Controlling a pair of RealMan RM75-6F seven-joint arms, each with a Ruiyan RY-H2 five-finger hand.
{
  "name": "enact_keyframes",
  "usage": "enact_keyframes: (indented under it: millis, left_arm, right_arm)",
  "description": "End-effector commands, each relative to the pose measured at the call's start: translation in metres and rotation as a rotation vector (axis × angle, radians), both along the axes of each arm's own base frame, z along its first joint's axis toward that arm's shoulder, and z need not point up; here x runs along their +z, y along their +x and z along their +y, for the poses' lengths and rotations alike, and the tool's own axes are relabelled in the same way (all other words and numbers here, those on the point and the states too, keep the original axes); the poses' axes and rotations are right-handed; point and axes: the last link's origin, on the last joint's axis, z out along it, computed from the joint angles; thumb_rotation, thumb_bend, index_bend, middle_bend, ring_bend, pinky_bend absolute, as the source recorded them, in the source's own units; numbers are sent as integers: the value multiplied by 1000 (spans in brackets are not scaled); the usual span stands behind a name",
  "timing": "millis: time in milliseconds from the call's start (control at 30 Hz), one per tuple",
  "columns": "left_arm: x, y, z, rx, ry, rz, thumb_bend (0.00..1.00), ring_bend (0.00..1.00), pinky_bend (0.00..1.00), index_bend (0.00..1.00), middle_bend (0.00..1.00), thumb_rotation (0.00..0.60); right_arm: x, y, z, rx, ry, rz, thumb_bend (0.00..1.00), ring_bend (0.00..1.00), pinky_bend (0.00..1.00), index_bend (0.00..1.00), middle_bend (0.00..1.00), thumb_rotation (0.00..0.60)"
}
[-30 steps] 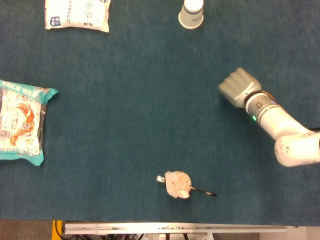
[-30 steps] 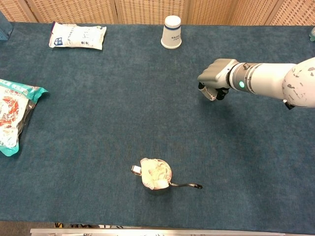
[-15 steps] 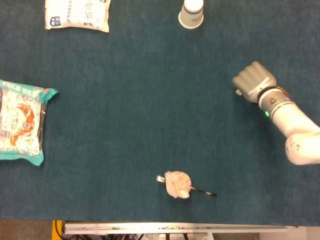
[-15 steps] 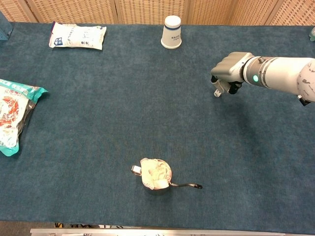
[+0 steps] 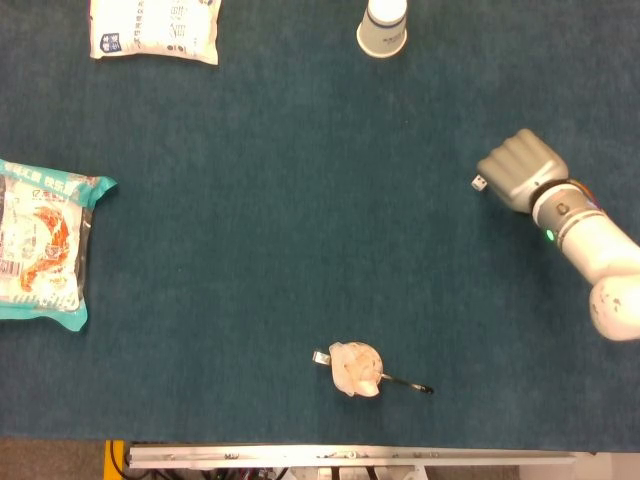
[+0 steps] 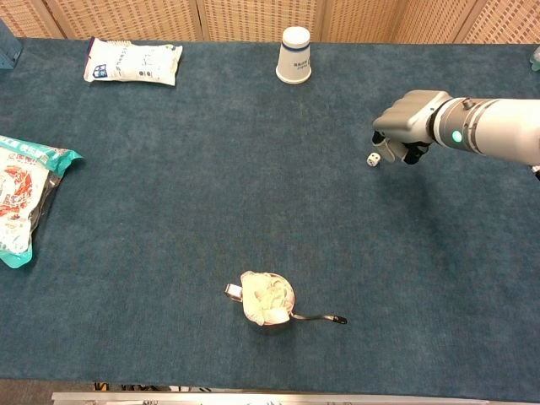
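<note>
Nearest the robot, a small metal pan (image 6: 268,299) heaped with pale food lies on the blue desk (image 6: 169,211), its thin handle pointing right. Further out on the right, the right hand (image 6: 407,122) hovers low over the desk with its fingers curled in under the palm, clenched on nothing that can be seen. A small white die (image 6: 372,159) lies on the cloth just beside that hand, at its left edge; in the head view the die (image 5: 479,183) peeks out next to the right hand (image 5: 520,171), and whether a fingertip touches it cannot be told. At the left edge lies a teal snack bag (image 6: 21,198). Farthest back stand an upturned white paper cup (image 6: 294,56) and, far left, a white pouch (image 6: 133,62).
</note>
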Motion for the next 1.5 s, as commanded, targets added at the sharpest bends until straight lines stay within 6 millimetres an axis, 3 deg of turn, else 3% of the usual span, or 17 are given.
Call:
enact_keyframes:
  millis: [33,533,1500]
  left_arm:
    - [0,0,0,0,1,1,511,228,361,417,333,600]
    - [2,-1,0,2,4,-9,511,229,361,420,336,600]
    - [3,2,-2,-9,5,-14,511,229,361,421,337,600]
  right_arm:
    - [0,-2,0,-3,1,9,1000,972,955,447,1000,600]
    - [-9,-11,-8,-32,4,14,1000,972,955,447,1000,600]
    - [-23,-1,-11,7,12,-3,1000,972,955,444,1000,600]
